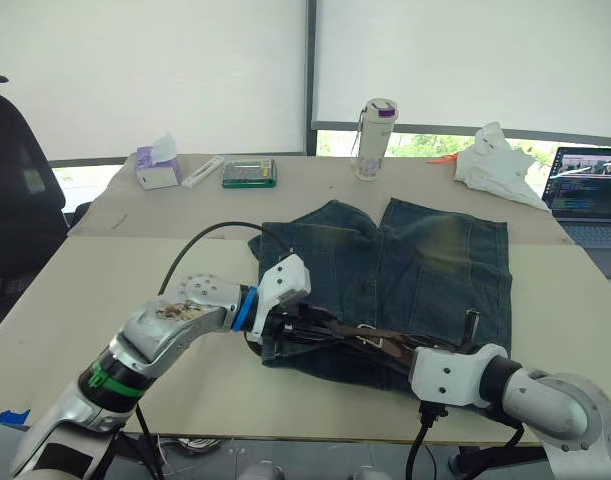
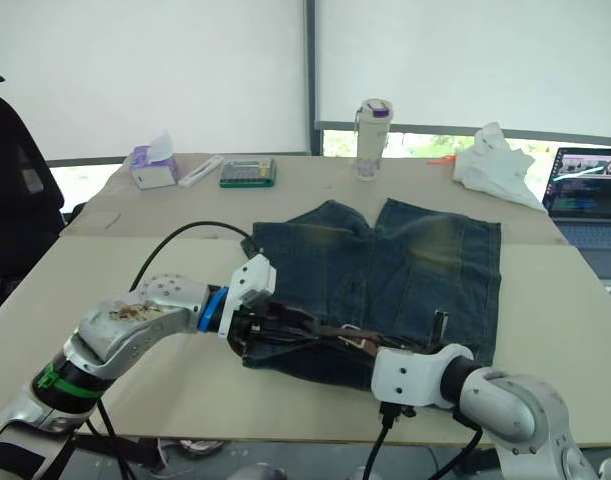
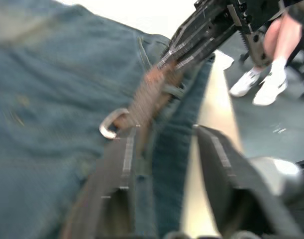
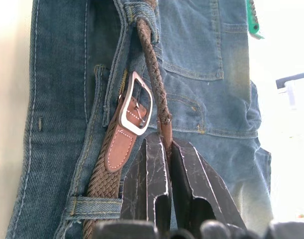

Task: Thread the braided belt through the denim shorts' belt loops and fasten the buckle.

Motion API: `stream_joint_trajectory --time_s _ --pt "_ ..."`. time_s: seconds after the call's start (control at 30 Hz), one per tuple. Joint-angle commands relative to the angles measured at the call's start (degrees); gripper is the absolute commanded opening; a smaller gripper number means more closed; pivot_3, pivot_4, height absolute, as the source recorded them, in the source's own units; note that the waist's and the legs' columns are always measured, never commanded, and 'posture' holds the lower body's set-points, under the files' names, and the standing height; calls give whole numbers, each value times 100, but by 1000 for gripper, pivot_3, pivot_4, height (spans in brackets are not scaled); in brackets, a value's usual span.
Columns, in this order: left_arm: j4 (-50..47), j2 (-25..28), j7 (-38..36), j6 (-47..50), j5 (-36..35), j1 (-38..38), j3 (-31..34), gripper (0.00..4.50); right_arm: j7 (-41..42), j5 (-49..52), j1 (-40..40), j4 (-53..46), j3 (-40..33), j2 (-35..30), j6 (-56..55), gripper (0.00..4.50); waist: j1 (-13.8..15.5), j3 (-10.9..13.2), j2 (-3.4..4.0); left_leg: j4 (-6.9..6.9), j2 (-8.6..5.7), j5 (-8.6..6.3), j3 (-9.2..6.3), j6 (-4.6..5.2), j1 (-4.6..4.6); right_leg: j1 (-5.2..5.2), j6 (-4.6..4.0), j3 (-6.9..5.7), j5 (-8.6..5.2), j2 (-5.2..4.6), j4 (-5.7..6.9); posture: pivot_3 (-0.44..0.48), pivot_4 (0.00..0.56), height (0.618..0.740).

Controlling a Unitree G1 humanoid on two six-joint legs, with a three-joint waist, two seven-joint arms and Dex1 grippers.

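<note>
1. Far left: left gripper [image 1: 303, 325] raised over the waistband of the denim shorts [image 1: 425, 265], fingers [image 3: 119, 174] opening, one above the braided belt [image 3: 147, 94], the other out over the table edge [image 3: 211, 114]. Nothing pinched there, so a tug from the other side could well drag the strap and bunch the denim.
2. Centre: belt lying along the near waistband, passing under one of the belt loops [image 4: 94, 206] and another [image 4: 142, 12]. Buckle [image 4: 136, 103] flat on the denim, prong not engaged. Risk: frame tipping or sliding away as the tip approaches.
3. Right: right gripper [image 4: 165, 149] pressed together on the belt's thin leather-capped tip. Slim hold; likely slip if pulled hard, or the braid kinking short of the frame.
4. Grippers close together over the waistband; finger collision looks possible during feeding.
</note>
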Motion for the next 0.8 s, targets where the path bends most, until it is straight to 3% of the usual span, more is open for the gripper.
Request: stream_joint_trajectory --time_s 0.03,0.23,0.43,0.73,0.8 --pt "406 -214 -472 -1234 830 -211 -190 2796 102 171 -353 -337 121 37 563 0 -13 0 0 0 1 0 -1 0 0 0 1 0 1 2 1 0 150 740" --pt "1405 -782 -633 -2795 1933 -353 -409 2796 127 323 -877 -384 420 63 1132 0 -30 0 0 4 3 1 -3 1 3 1 3 -1 2 12 10 0 150 740" --pt "1984 -1268 -582 -3401 2430 -419 -328 2796 85 421 -1123 -537 704 50 1516 0 -31 0 0 53 4 -14 -6 26 -3 2 13 -3 -2 17 45 0 150 740" --pt "2219 -1363 -611 -3673 2702 -398 -207 24 -40 517 -1169 -610 704 -50 1722 0 -43 -1 1 60 3 -15 -6 28 4 0 21 -2 -7 17 75 0 150 740" --pt "2224 -1381 -625 -3607 2660 -369 -177 24 -74 542 -1218 -593 700 -54 1737 0 -43 -1 1 61 3 -15 -6 28 4 0 21 -1 -7 17 75 0 150 740"
